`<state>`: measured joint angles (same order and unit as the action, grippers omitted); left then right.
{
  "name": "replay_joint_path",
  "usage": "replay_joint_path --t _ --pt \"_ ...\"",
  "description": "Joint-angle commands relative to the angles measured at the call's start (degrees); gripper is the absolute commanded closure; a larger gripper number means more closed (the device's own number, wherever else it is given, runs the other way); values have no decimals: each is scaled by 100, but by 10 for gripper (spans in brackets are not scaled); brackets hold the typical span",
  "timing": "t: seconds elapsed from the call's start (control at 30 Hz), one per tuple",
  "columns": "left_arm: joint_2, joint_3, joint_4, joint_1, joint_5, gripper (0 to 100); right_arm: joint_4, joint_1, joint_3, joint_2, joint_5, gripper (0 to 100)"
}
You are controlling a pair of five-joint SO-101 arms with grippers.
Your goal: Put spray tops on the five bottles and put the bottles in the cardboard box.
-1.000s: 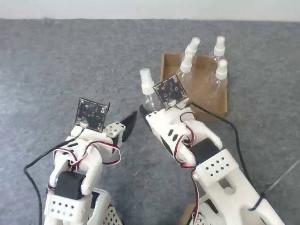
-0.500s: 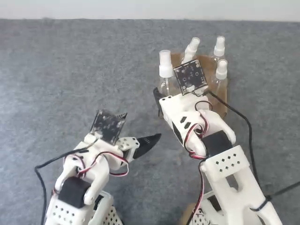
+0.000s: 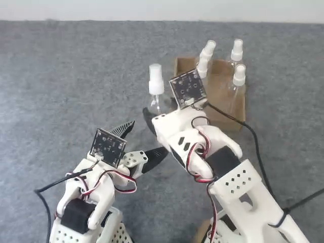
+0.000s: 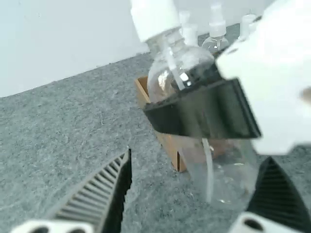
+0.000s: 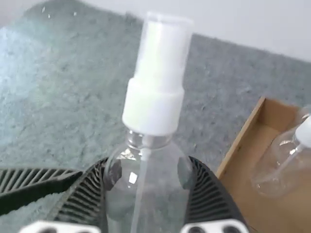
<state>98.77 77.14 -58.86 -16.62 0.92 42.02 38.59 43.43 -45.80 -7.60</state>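
Note:
A clear bottle (image 3: pixel 155 101) with a white spray top (image 3: pixel 155 79) stands upright just left of the cardboard box (image 3: pixel 220 112). My right gripper (image 3: pixel 156 113) is shut on its body; in the right wrist view its fingers (image 5: pixel 210 195) hug the bottle (image 5: pixel 145 180). Several capped bottles (image 3: pixel 236 81) stand inside the box. My left gripper (image 3: pixel 147 137) is open a little short of the held bottle (image 4: pixel 194 87), its two fingers (image 4: pixel 104 191) spread wide with nothing between them.
Grey carpet (image 3: pixel 71 76) covers the table, bare to the left and in front of the box. The box's near wall (image 5: pixel 245 133) is close beside the held bottle. The right arm's body (image 3: pixel 223 162) lies between the left arm and the box.
The right arm swung the bottle toward the box, then back left. The left arm drew back toward its base and its gripper has spread wider.

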Motion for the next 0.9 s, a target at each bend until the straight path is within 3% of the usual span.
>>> replay_joint_path --t 0.0,0.33,0.57,0.73,0.87 --pt "62 224 378 35 35 622 154 40 -422 -268 0 992" --pt "53 418 598 35 44 622 1525 40 -1002 -998 352 992" --pt "53 418 589 79 44 622 1877 -66 -1002 -1051 510 992" --pt "79 435 563 105 44 622 1130 -1402 -1011 -910 879 992" --pt "88 418 598 325 44 702 505 -2255 -993 -409 949 992"
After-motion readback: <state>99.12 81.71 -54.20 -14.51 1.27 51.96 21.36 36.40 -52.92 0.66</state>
